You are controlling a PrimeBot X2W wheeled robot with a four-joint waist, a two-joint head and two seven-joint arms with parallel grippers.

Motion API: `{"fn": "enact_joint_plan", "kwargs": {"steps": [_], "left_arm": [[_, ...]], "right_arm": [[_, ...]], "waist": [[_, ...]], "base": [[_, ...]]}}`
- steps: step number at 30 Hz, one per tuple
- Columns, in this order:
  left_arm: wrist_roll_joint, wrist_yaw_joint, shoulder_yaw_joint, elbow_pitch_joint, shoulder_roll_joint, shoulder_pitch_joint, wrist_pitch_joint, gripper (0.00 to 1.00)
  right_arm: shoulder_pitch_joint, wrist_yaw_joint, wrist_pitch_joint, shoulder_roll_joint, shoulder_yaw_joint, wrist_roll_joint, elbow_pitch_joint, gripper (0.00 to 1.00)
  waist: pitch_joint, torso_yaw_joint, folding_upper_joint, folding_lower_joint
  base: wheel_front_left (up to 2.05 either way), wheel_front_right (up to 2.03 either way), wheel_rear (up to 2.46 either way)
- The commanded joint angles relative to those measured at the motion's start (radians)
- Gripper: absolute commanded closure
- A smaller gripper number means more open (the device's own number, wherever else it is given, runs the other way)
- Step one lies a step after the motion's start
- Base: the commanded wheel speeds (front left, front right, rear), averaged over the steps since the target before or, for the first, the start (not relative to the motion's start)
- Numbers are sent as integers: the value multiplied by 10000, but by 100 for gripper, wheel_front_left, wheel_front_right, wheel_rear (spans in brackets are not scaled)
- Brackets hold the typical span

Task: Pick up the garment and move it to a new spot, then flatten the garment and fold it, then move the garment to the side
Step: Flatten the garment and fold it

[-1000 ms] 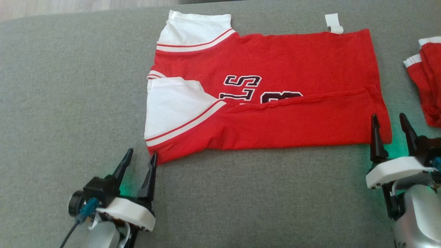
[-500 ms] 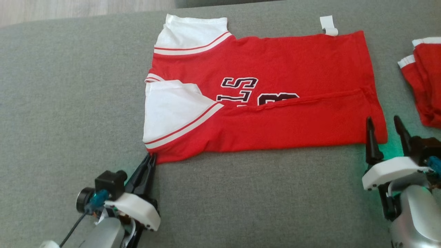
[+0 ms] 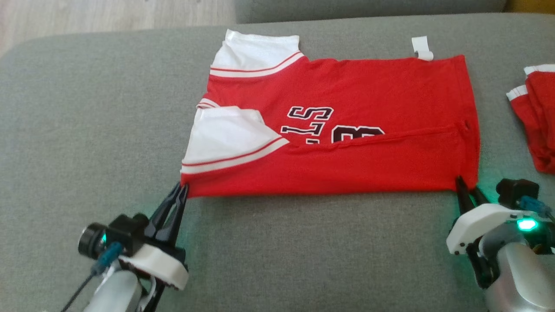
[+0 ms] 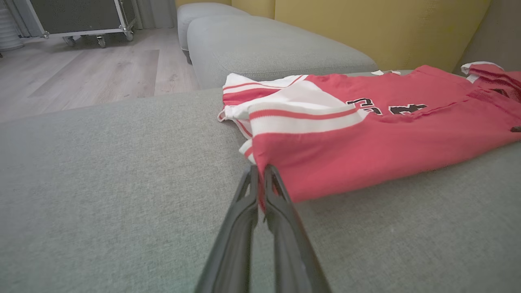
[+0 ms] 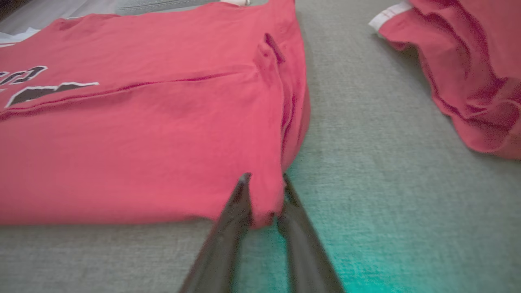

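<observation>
**Both hands on the near corners, the left bite looking thin**

The garment (image 3: 347, 99), a red jersey with white sleeves, lay flat on the grey cushion (image 3: 303, 251). It stretched away from both hands, and its near long side was folded over onto the lettering. The left hand (image 3: 181, 187) had its fingers pressed together on the near corner at the sleeve end. In the left wrist view only a thin lip of red cloth sat pinched at the very tips. The right hand (image 3: 466, 184) stood at the near corner of the hem end, one finger on either side and a bunch of fabric filling the gap. Whether it had clamped that corner yet, and how firmly, could not be told.

Whether the step in hand was another fold, carrying the near edge away from the hands, or a pull, drawing the whole garment over the cushion towards the robot, could not be told.

- **Slipping out:** the left hand's shallow bite could let go once the cloth took weight.
- **Missing layers:** the corner in the right hand was several layers thick, so a grip on the upper ones alone would let the folded flap fall open.
- **Skewed fold:** an uneven pull between the two hands would skew the crease.
- **Dragging the neighbour:** a second red garment (image 3: 540, 121) lay near the right hand's outer side, and a wide swing there could drag it.
</observation>
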Motion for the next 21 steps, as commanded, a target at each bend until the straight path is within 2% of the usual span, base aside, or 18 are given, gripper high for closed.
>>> {"fn": "enact_joint_plan", "kwargs": {"steps": [1,6,12,16,21], "left_arm": [[23,120,419,-302,360,4,-121,100],[-6,223,349,-612,389,660,-126,100],[-148,587,267,-1298,385,1882,-110,100],[-171,777,-2,-2015,354,2697,152,100],[-315,773,-328,-2575,448,3371,795,100]], "right_arm": [[264,-9,192,-198,360,148,-164,100],[843,-9,517,-764,710,790,-743,100],[2025,-9,1044,-1582,984,1805,-1746,100],[3081,-9,1399,-2060,722,2102,-2664,100],[4159,-9,1832,-2242,183,2107,-3714,100]], "waist": [[-119,29,-1,0],[-508,137,-1,0],[-1078,474,-1,0],[-1275,663,-1,0],[-1304,666,-1,0]], "base": [[0,0,0],[0,0,0],[0,0,0],[0,0,0],[0,0,0]]}}
